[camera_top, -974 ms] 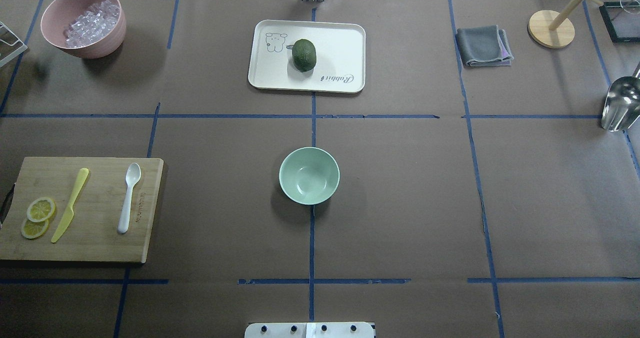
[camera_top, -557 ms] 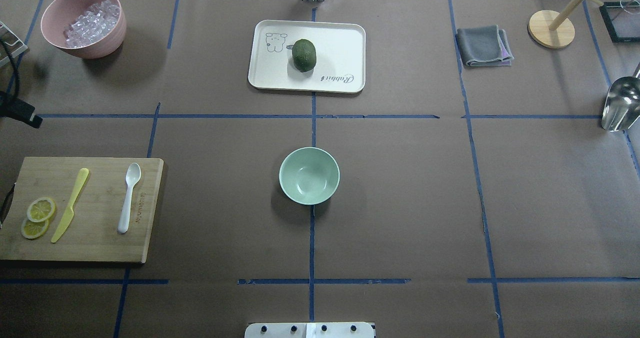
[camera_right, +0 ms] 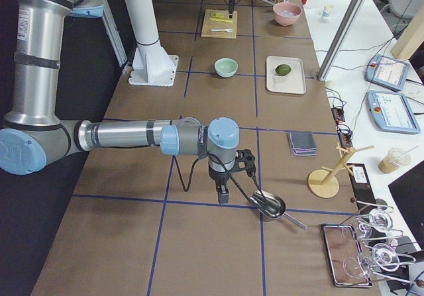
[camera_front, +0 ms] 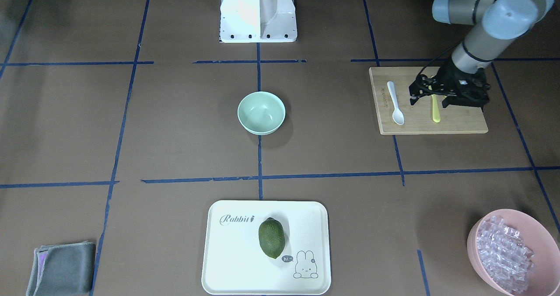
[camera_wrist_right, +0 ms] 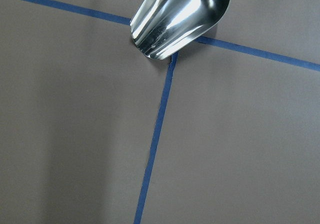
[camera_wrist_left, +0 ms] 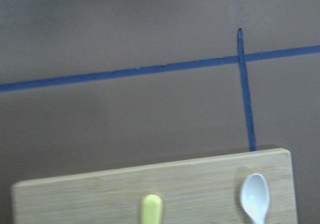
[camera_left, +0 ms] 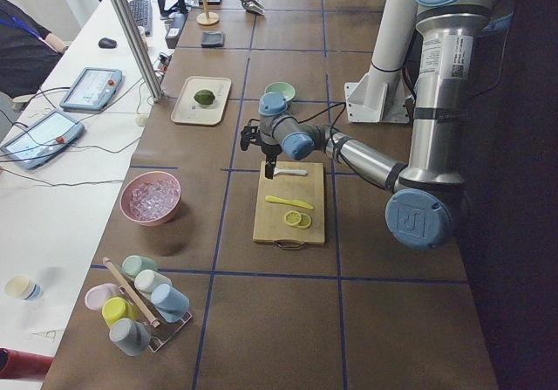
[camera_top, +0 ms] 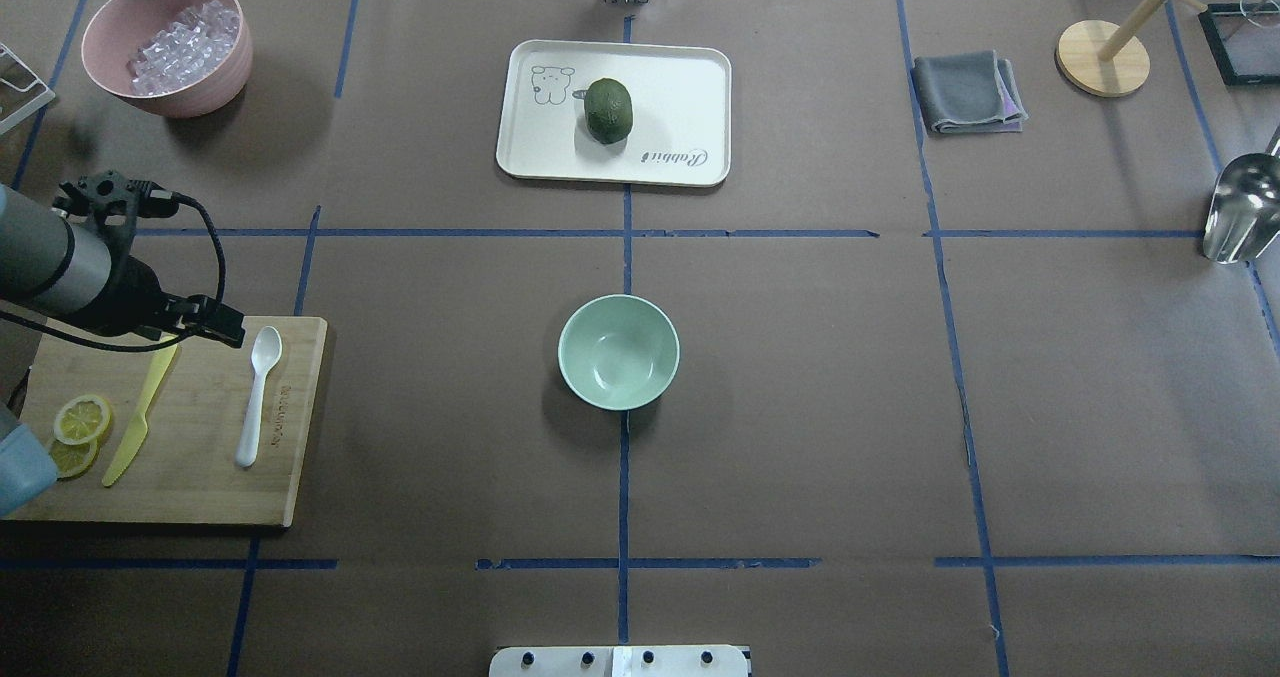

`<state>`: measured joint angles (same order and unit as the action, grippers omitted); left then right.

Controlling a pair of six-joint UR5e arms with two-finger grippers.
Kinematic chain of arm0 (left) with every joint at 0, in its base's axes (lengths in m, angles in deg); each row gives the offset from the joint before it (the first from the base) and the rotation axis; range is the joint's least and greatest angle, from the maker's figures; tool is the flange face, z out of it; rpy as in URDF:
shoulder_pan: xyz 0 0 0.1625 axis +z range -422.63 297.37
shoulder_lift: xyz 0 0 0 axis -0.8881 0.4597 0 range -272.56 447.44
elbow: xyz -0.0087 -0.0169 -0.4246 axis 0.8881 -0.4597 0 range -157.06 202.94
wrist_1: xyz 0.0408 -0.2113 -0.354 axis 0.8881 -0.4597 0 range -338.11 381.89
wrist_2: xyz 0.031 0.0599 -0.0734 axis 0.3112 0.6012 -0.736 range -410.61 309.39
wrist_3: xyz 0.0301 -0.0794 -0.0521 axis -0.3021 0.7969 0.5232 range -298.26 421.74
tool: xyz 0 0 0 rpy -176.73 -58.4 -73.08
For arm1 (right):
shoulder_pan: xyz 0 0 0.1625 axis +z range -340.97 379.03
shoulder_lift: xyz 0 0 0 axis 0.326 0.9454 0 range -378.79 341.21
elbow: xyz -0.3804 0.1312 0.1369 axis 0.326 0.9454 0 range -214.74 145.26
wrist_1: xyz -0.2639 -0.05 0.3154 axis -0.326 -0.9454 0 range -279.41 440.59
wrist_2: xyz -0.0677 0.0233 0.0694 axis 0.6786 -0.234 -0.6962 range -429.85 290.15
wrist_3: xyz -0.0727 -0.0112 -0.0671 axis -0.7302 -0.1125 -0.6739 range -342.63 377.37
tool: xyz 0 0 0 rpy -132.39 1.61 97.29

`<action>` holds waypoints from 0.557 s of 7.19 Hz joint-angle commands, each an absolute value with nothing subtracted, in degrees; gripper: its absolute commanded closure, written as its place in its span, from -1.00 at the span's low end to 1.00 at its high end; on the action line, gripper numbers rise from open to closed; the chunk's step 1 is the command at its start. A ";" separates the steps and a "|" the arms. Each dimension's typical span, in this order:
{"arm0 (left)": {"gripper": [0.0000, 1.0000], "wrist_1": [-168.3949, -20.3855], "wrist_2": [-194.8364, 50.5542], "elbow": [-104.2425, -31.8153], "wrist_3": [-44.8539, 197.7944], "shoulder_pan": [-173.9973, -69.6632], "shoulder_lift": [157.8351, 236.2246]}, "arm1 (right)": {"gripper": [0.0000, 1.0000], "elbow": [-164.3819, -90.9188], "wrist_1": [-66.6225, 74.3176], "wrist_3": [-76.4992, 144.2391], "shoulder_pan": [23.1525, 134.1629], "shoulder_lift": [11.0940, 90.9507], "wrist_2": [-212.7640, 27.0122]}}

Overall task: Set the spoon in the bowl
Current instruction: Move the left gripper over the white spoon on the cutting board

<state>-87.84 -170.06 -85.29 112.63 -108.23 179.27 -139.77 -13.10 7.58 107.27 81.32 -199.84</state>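
The white spoon [camera_top: 258, 397] lies on a bamboo cutting board [camera_top: 290, 457] at the table's left, scoop toward the far side; it also shows in the front view [camera_front: 396, 103] and the left wrist view [camera_wrist_left: 255, 198]. The mint-green bowl [camera_top: 618, 352] stands empty at the table's middle [camera_front: 261, 112]. My left gripper [camera_top: 200, 325] hangs above the board's far end, between the spoon and the knife [camera_front: 431, 102]; it looks open and holds nothing. My right gripper [camera_right: 223, 193] shows only in the exterior right view, and it is open.
A yellow knife [camera_top: 140, 412] and lemon slices [camera_top: 80, 422] share the board. A pink bowl [camera_top: 190, 97] of clear cubes stands far left. A white tray [camera_top: 680, 87] holds a green fruit [camera_top: 608, 109]. A grey cloth [camera_top: 965, 92], wooden stand [camera_top: 1100, 57] and metal scoop [camera_top: 1240, 207] are right.
My left arm has come in from the left edge to above the board's far end, close to the spoon's scoop. Spoon, bowl and everything else have stayed put.
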 commanded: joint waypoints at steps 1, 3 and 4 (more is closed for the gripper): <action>-1.00 -88.59 -168.82 -85.08 113.77 -104.40 178.15 | -0.99 -139.77 -13.10 7.61 107.27 81.41 -199.84; -0.98 -88.59 -168.73 -84.82 117.28 -102.02 178.31 | -0.99 -139.68 -13.10 7.53 107.27 81.50 -199.93; -0.71 -88.50 -168.65 -85.51 117.37 -102.01 178.58 | -0.99 -139.68 -13.10 7.53 107.27 81.50 -199.93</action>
